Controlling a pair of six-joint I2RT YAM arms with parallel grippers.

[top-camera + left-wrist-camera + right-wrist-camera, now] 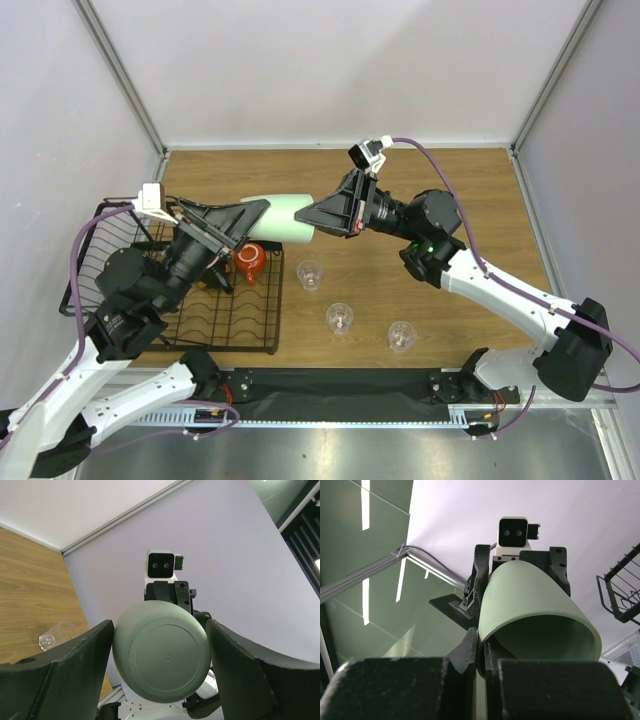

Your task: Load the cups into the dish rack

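A pale mint-green cup (290, 218) (160, 652) (535, 605) hangs on its side in the air between my two arms. My right gripper (305, 218) (481, 635) is shut on its rim, pinching the wall. My left gripper (256, 222) (160, 625) reaches in from the other side, and both wide-set fingers lie against the cup's round base. The black wire dish rack (120, 225) (620, 595) lies at the left under the left arm, with an orange-red cup (250, 260) in it. Three clear tumblers (310, 275) (340, 318) (401, 336) stand on the wooden table; one clear tumbler (57, 635) shows in the left wrist view.
Pale walls close the table in on the left, back and right. A black strip with the arm bases (330, 385) runs along the near edge. The left arm hides part of the rack's grid.
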